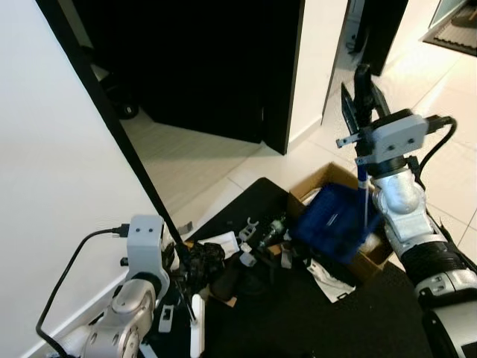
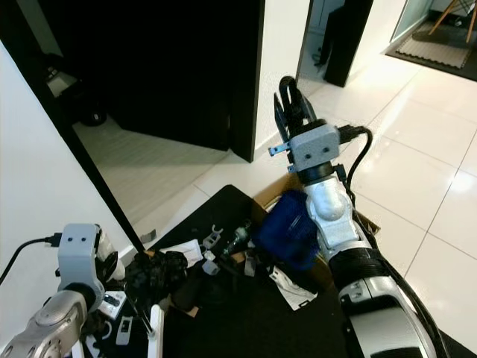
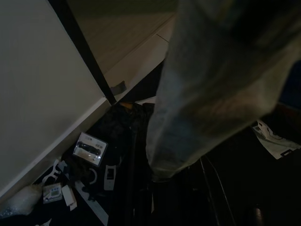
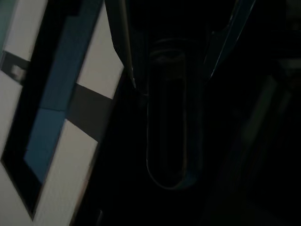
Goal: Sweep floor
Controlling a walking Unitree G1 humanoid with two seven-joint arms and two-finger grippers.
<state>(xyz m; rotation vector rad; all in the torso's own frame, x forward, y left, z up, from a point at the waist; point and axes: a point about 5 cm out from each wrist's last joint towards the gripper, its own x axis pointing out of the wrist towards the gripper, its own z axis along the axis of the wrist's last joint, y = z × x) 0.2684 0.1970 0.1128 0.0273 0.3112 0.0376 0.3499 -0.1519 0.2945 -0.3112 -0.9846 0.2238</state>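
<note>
The right gripper [image 1: 356,82] stood raised above the right edge of the black mat [image 1: 298,313], pointing up and away toward the dark doorway [image 1: 209,60]. Whether it was wide, narrow or holding something could not be told. Its wrist view was very dark and gave a blue-rimmed loop shape straight ahead and a pale surface with black and blue bands at the left. Below that wrist a thin blue handle ran down to a blue dustpan [image 1: 335,224]. The dustpan sat tilted over a cardboard box [image 1: 317,183] at the mat's right edge, and what carried the handle's upper end could not be made out.

The left gripper [image 1: 175,280] was low at the mat's left edge, close to the white wall [image 1: 52,149]. Its state could not be told either, as a large blurred pale shape covered much of its wrist view. Just beside it lay a black clump [image 1: 205,261], with a white stick [image 1: 196,328] below it near the mat's front edge. A black strip [image 1: 112,119] ran down along the wall's edge to end by that clump.

The floor [image 1: 447,171] was pale glossy tile, showing beyond the mat's far and right edges. Across the middle of the mat, between the clump and the box, small things lay scattered. Among them were white plastic clips [image 1: 250,227] and a sheet of white paper [image 1: 328,274] touching the box's near side. By the wall, in the left wrist view, lay a small flat packet [image 3: 89,148] and other white scraps.
</note>
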